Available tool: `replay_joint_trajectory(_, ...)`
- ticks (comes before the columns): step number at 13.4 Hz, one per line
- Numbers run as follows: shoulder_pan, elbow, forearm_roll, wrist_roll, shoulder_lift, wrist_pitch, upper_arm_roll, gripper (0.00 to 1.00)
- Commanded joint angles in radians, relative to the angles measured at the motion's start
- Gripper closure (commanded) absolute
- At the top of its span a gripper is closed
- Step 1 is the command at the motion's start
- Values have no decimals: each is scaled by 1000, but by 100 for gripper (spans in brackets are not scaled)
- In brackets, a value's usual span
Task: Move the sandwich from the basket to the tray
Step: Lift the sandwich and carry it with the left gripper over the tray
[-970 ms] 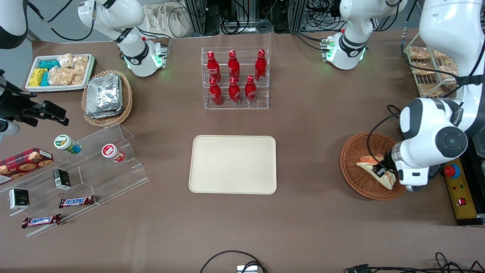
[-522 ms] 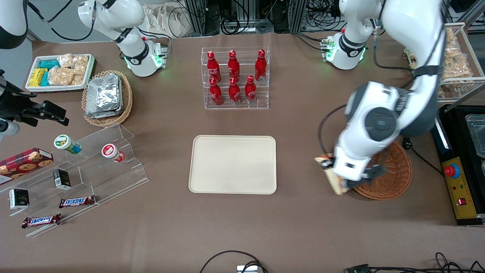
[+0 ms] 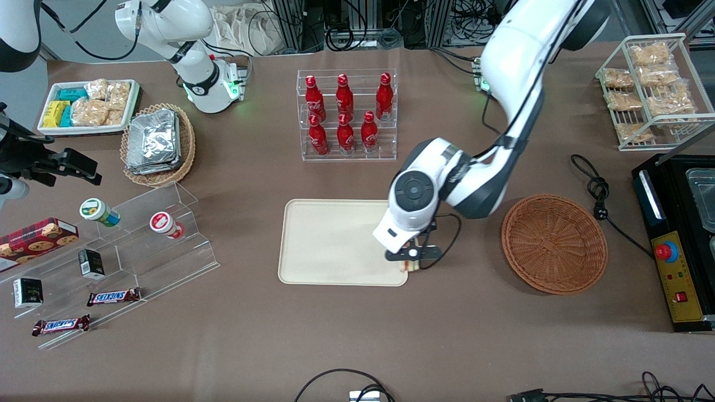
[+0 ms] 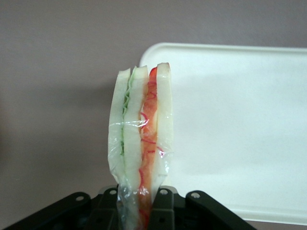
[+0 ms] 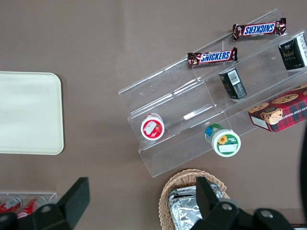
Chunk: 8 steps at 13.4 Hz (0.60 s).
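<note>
Sandwich is pinched tight on its edge in my gripper, up in the air over the tray corner. I see the basket well off toward the working arm's end.

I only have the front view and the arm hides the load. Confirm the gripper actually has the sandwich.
Observer: Yes. In the wrist view the gripper is shut on the plastic-wrapped white-bread sandwich wedge.
Operator: Give its pose.
Observer: It stands upright on edge, red and green filling stripes showing.
Operator: Say what is under it.
Observer: It straddles a rounded corner of the cream-beige rectangular tray, partly over the brown tabletop.
</note>
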Motion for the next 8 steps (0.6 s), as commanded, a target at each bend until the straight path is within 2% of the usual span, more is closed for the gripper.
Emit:
replay_joint_trajectory(1,-42,68,15,24,72,-19,12,85)
replay_joint_trajectory(2,-54,71,15,17,100,11,12,77)
replay_joint_trajectory(3,-65,69,16,13,121,66,14,64)
replay_joint_trajectory(5,-67,69,16,14,148,106,16,0)
replay_joint_trajectory(8,-56,69,16,11,94,81,20,0)
